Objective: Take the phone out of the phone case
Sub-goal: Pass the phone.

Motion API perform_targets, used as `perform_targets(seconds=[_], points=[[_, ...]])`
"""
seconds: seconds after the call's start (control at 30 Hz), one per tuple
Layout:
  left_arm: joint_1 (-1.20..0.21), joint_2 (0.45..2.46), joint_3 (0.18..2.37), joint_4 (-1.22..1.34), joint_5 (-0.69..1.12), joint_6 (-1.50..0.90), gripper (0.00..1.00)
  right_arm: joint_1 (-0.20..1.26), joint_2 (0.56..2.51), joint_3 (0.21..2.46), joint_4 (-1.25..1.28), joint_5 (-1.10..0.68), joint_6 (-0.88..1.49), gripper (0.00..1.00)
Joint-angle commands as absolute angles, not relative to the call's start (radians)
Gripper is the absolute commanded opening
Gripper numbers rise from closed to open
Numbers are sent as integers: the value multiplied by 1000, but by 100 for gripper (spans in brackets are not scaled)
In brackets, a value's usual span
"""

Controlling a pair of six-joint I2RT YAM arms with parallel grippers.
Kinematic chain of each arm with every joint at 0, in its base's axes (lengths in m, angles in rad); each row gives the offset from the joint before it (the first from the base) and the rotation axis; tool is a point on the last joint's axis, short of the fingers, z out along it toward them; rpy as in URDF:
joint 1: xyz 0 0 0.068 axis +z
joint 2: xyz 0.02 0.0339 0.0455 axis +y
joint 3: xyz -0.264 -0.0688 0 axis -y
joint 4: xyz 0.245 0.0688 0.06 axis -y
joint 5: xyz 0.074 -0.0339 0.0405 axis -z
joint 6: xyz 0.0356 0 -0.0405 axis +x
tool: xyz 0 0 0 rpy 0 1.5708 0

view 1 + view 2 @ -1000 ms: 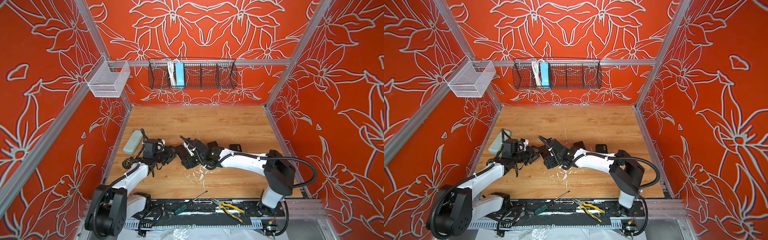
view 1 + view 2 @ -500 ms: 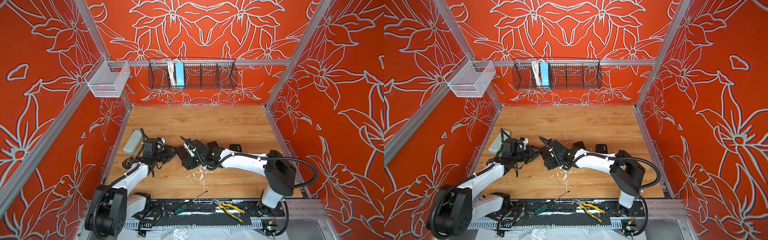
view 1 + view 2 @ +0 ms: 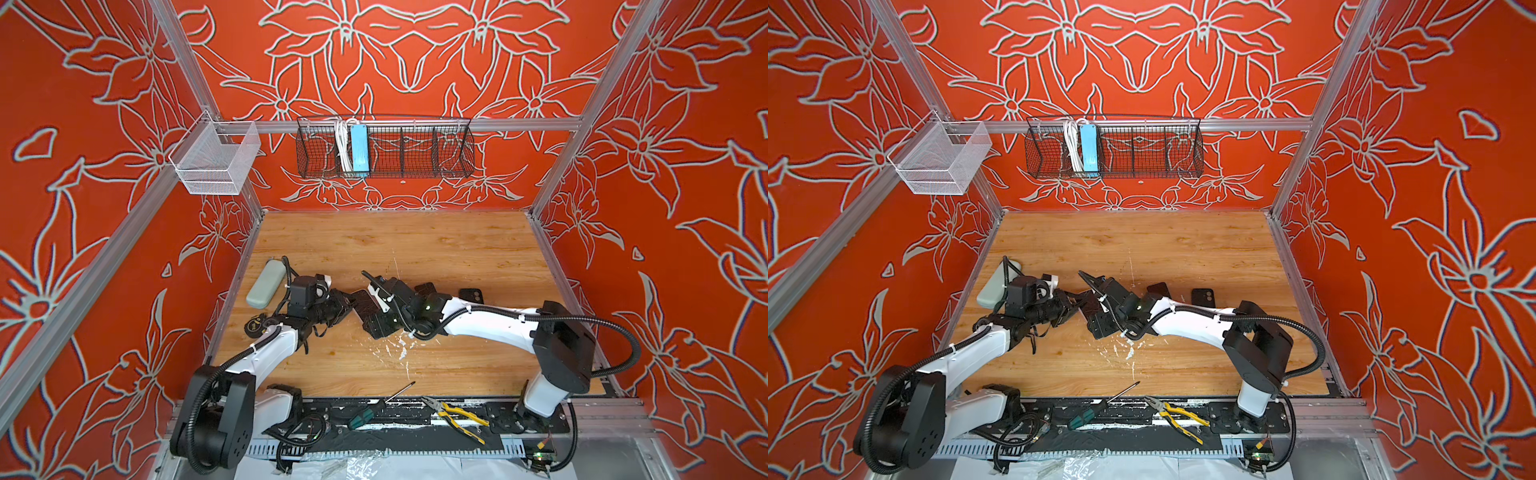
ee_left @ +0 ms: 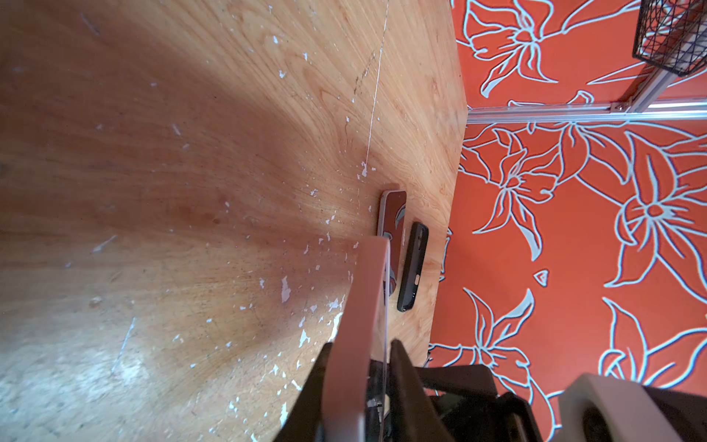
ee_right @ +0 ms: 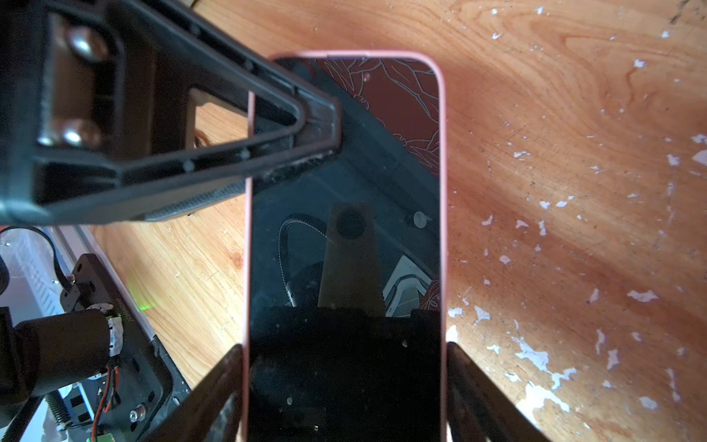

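Two arms, whole only in both top views: left arm [image 3: 266, 353] and right arm [image 3: 486, 322] stretched low over the wooden table [image 3: 395, 245], wrists turned inward, meeting left of the table's middle. Phone there largely lost among black gripper parts. Right wrist view alone: phone [image 5: 344, 229] face-on, dark screen toward that camera, pink case [image 5: 442, 229] on it as a rim all round, held clear of the board. Right gripper [image 5: 344, 346] clamped across the phone's width near one short end, one finger [image 5: 222, 382] against each pink long edge. Left arm's finger [image 5: 317, 122] laid flat across the screen at a corner of the opposite end. Left wrist view alone: same slab edge-on, left gripper [image 4: 361, 344] closing on it through its thickness, a black finger [image 4: 405, 379] at either face. Beyond it in that view, flat on the table: second phone [image 4: 392, 214], screen up, and black phone [image 4: 413, 264] just beside it; both small and dark in the top views, behind the right arm's wrist. Long axis of the held phone in line with the right gripper's reach, crosswise on the table, free short end toward the left arm.
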State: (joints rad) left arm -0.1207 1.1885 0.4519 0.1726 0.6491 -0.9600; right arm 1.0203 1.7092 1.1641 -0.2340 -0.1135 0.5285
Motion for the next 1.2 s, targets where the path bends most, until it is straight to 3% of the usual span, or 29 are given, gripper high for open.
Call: perform_targets(seconds=[0.0, 0.23, 0.3, 0.37, 0.5, 0.6, 1.17], points=[[-130, 1196, 434, 209, 658, -973, 19, 1014, 1672, 1158, -190, -123, 538, 38], [-130, 1188, 436, 212, 658, -980, 1, 1012, 1670, 1155, -187, -123, 541, 39], [-130, 1180, 431, 226, 656, -988, 0, 1012, 1664, 1151, -183, -124, 540, 41], [-130, 1170, 426, 241, 652, -1001, 0, 1009, 1658, 1146, -181, -128, 544, 48], [-130, 1162, 435, 258, 653, -1015, 0, 996, 1636, 1120, -158, -151, 557, 72], [-130, 1161, 440, 281, 656, -1031, 0, 983, 1612, 1090, -132, -167, 572, 79], [-182, 1164, 504, 494, 489, -1208, 0, 815, 1390, 749, 316, -391, 902, 88]])
